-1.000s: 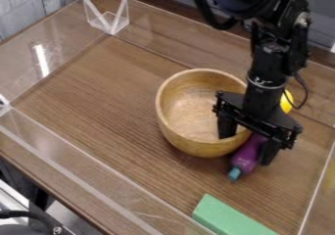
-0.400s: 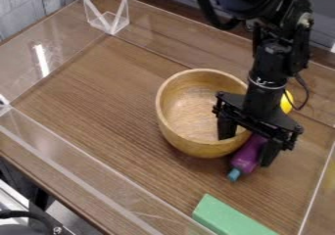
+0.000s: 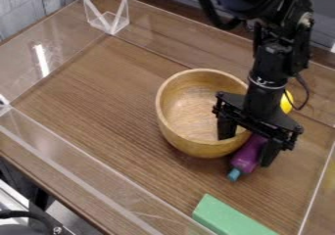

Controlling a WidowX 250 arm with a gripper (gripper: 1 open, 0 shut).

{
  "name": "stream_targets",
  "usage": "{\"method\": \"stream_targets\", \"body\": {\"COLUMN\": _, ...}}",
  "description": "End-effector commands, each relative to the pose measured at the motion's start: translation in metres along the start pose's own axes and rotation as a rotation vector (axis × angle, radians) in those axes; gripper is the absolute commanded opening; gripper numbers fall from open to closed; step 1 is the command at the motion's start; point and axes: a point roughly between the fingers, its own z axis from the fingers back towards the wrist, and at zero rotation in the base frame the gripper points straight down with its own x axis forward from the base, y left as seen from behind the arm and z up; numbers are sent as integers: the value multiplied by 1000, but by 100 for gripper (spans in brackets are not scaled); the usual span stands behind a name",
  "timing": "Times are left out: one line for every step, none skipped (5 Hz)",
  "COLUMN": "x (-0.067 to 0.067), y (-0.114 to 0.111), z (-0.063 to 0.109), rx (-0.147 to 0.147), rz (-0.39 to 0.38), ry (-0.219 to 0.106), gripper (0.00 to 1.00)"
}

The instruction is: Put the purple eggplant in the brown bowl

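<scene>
The purple eggplant (image 3: 246,160) lies on the wooden table just right of the brown bowl (image 3: 191,133), its blue-teal stem end pointing toward the front. My gripper (image 3: 249,137) is lowered right over it, beside the bowl's right rim. The jaws stand apart, with one finger (image 3: 225,124) by the bowl's rim and the other against the eggplant's right side. The jaws are not closed on the eggplant. Its upper part is hidden by the gripper. The bowl is empty.
A yellow lemon (image 3: 285,100) shows partly behind the gripper. A flat green block (image 3: 237,219) lies at the front right. A clear plastic stand (image 3: 108,16) sits at the back left. Clear low walls (image 3: 53,141) border the table.
</scene>
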Motion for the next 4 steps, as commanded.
{"method": "stream_targets", "body": {"x": -10, "y": -6, "z": -10, "rx": 18, "rz": -9, "ry": 53, "gripper": 100}}
{"method": "stream_targets", "body": {"x": -10, "y": -6, "z": -11, "rx": 19, "rz": -5, "ry": 58, "gripper": 100}}
{"method": "stream_targets", "body": {"x": -11, "y": -7, "z": -10, "rx": 20, "rz": -1, "ry": 63, "gripper": 100}}
{"method": "stream_targets", "body": {"x": -11, "y": -7, "z": -11, "rx": 21, "rz": 2, "ry": 68, "gripper": 100}}
